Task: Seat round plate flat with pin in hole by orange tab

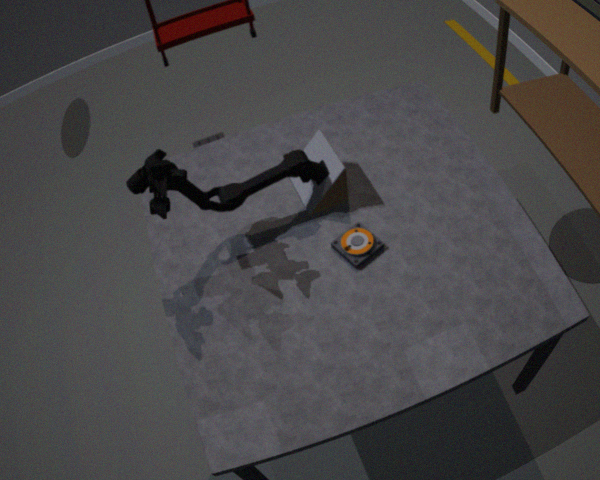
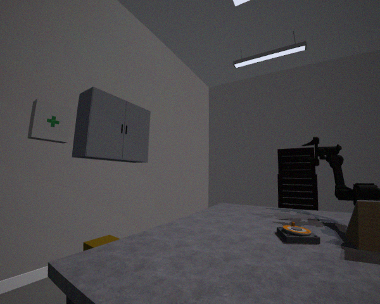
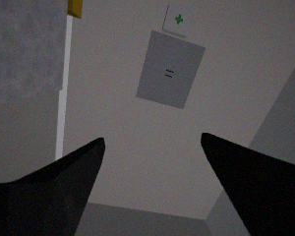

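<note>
Arm (image 1: 248,186): stretched out toward the far-left corner of the table (image 1: 393,361), and it's nowhere near the work.
Gripper (image 1: 159,207): hanging off past the table's left edge, fingers spread wide, nothing between them. The wrist view looks between them at the wall, with a grey cabinet (image 3: 170,70) and a first-aid box (image 3: 179,19) on it.
Plate (image 1: 357,241): orange ring with a pale centre, sitting on its dark square base (image 1: 359,249) at the middle of the table, well apart from the gripper.
Post: hidden inside the plate's centre, as far as I can make out.
Tab (image 2: 292,223): a small orange nub standing up at the plate's far rim in the side view.
Pin and hole: too small to pick out from here, so I can't tell how far the hole is off the pin.
Tilt: the plate looks slightly raised on one side in the side view, though it's faint.
Stage: I'd say nothing has started on the plate yet.
Risk one: a long swing across to the plate, and coming in low could knock the base sideways.
Risk two: turning the plate the wrong way takes the hole away from the pin.
Risk three: pressing down before the hole lines up jams the plate harder on the pin.
Risk four: the brown box (image 2: 372,225) stands just beside the base and may crowd the approach.
</note>
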Motion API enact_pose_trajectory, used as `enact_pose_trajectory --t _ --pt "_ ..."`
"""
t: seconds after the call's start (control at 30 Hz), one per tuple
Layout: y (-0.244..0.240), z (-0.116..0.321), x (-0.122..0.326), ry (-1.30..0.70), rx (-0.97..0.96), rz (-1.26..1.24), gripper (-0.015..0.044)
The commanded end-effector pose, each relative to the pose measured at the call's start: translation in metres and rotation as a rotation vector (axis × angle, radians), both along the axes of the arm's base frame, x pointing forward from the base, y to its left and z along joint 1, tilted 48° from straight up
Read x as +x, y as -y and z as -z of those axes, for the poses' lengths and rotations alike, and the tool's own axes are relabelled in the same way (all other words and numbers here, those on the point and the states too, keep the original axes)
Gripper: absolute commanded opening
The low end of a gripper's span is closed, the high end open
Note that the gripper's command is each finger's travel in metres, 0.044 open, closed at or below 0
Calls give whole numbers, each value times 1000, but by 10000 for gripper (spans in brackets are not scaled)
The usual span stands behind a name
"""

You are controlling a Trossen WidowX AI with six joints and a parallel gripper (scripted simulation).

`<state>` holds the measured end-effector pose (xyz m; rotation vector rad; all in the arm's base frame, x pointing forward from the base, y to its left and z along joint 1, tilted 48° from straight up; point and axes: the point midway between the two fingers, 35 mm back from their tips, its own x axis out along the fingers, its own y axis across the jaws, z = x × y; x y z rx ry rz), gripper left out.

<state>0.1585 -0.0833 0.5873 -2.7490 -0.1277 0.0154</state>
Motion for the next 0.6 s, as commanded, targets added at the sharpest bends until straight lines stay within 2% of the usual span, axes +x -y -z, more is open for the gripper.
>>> enact_pose_trajectory --t 0.0,0.07,0.13,0.27,0.47,0.5,0.57 --pt "-3 -1 -1 8 -19 6 374" --pt "-25 -6 -7 63 -176 51 321" --pt "-70 -6 -10 110 -466 101 269" --pt "-98 -2 -7 130 -644 125 164" --pt "-182 30 17 154 -1206 152 6" --pt "-193 38 23 145 -1297 152 0" --pt "-198 41 28 143 -1347 165 0"
